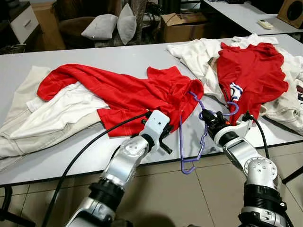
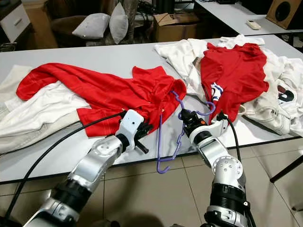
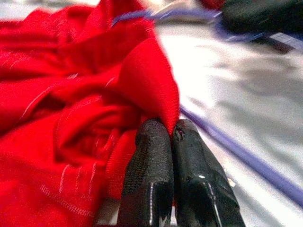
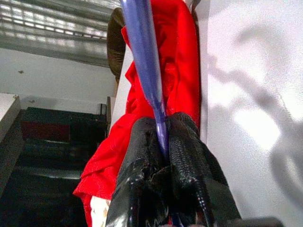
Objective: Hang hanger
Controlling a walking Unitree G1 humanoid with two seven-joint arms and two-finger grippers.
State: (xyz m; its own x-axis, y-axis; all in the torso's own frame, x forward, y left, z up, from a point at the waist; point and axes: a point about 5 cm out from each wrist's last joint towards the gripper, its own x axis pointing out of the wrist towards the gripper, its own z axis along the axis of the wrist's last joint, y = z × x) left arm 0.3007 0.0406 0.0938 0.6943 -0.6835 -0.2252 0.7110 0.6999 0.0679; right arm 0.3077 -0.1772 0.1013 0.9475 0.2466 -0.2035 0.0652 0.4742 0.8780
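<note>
A long grey table (image 1: pixel 118 59) carries two heaps of clothing. At about ten o'clock from the grippers lies a red shirt (image 1: pixel 118 92) spread over a cream garment (image 1: pixel 47 113); at about two o'clock a second red shirt (image 1: pixel 253 71) rests on more white clothes (image 1: pixel 199 54). The purple hanger (image 1: pixel 191 142) sits between the two grippers at the near table edge, its hooked top held up above the table toward the second red shirt and its lower part hanging off the edge over the tiled floor (image 1: pixel 189 198). The right gripper (image 1: pixel 211 119), at roughly one o'clock from the robot's body, has its fingers (image 4: pixel 182 142) pressed together on a bar of the hanger. The left gripper (image 1: pixel 163 137), at roughly eleven o'clock, reaches to the collar of the first red shirt beside the hanger; its fingers (image 3: pixel 151 161) are closed, and a fold of red cloth sits at their tips, though whether the cloth is truly pinched cannot be told. Beyond the table, at twelve o'clock, stand grey cushions (image 1: pixel 111 24) and a cardboard box (image 1: pixel 182 23).
</note>
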